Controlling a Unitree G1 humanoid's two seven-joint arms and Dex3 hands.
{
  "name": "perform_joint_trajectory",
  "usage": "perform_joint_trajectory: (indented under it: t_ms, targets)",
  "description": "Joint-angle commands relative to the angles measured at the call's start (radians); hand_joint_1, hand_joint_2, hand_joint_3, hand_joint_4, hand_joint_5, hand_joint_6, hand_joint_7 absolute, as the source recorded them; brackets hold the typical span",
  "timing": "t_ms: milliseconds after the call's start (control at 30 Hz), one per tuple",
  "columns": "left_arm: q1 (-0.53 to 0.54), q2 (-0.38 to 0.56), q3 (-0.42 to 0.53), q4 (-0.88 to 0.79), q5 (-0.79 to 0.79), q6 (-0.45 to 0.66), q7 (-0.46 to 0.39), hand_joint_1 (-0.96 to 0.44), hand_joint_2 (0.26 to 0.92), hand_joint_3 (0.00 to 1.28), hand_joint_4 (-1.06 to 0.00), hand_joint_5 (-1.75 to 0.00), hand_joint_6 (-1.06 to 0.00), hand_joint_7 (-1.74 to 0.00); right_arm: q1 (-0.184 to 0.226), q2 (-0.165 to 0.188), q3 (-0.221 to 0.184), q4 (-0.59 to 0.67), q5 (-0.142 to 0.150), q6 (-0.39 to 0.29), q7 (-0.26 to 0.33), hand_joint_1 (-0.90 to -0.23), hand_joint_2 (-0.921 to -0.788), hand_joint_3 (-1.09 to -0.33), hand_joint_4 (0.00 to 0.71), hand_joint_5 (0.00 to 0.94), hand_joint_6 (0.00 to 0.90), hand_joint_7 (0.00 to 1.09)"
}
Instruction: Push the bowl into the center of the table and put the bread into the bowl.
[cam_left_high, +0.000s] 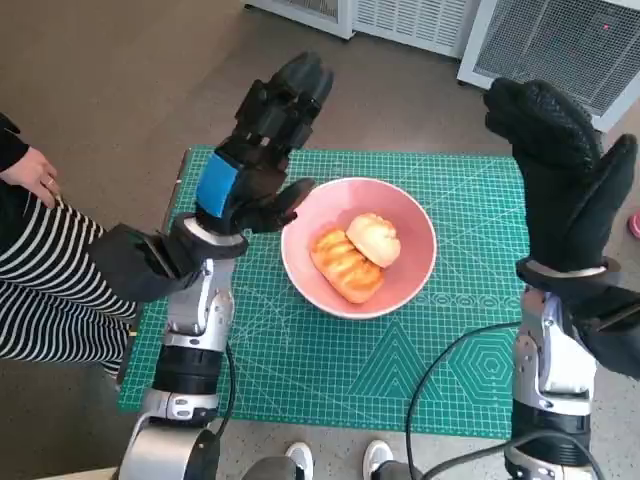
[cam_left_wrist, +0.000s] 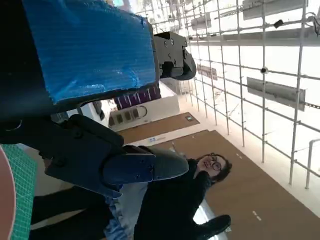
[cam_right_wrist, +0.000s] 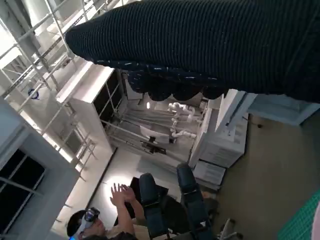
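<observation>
A pink bowl (cam_left_high: 412, 262) sits near the middle of the green cutting mat (cam_left_high: 330, 370) that covers the table. Two pieces of golden bread (cam_left_high: 356, 256) lie inside it. My left hand (cam_left_high: 262, 140) is raised above the table to the left of the bowl, fingers spread and holding nothing. My right hand (cam_left_high: 565, 175) in its black glove is raised to the right of the bowl, also empty with fingers extended. In the left wrist view the blue-taped left hand (cam_left_wrist: 90, 55) fills the upper left of the frame, and a sliver of the bowl's rim (cam_left_wrist: 4, 200) shows at the edge. The glove (cam_right_wrist: 200, 45) spans the right wrist view.
A person in a striped garment (cam_left_high: 40, 290) sits at the left of the table, a hand (cam_left_high: 30, 172) near its corner. White units (cam_left_high: 540, 35) stand on the floor beyond the table. A black cable (cam_left_high: 450, 365) loops over the mat at front right. A person (cam_left_wrist: 185, 195) shows in the left wrist view.
</observation>
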Motion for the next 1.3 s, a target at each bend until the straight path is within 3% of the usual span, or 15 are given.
perform_joint_trajectory:
  t_ms: [33, 733, 1300]
  targets:
    - [0.013, -0.004, -0.003, -0.019, 0.007, -0.015, 0.009, -0.67, 0.917, 0.39, -0.08, -0.05, 0.00, -0.47, 0.037, 0.002, 0.006, -0.007, -0.022, 0.011, -0.010, -0.688, -0.921, -0.677, 0.136, 0.000, 0.050, 0.48]
    - [0.031, -0.019, 0.002, -0.012, -0.021, -0.026, 0.002, -0.67, 0.921, 0.37, -0.09, -0.07, 0.00, -0.47, 0.055, -0.010, 0.004, -0.024, -0.048, 0.011, -0.013, -0.678, -0.921, -0.696, 0.135, 0.000, 0.057, 0.47]
    - [0.026, -0.028, 0.011, 0.011, -0.028, -0.026, -0.013, -0.66, 0.921, 0.37, -0.09, -0.08, 0.00, -0.47, 0.062, -0.014, 0.006, -0.024, -0.050, 0.002, -0.012, -0.673, -0.921, -0.701, 0.136, 0.001, 0.060, 0.47]
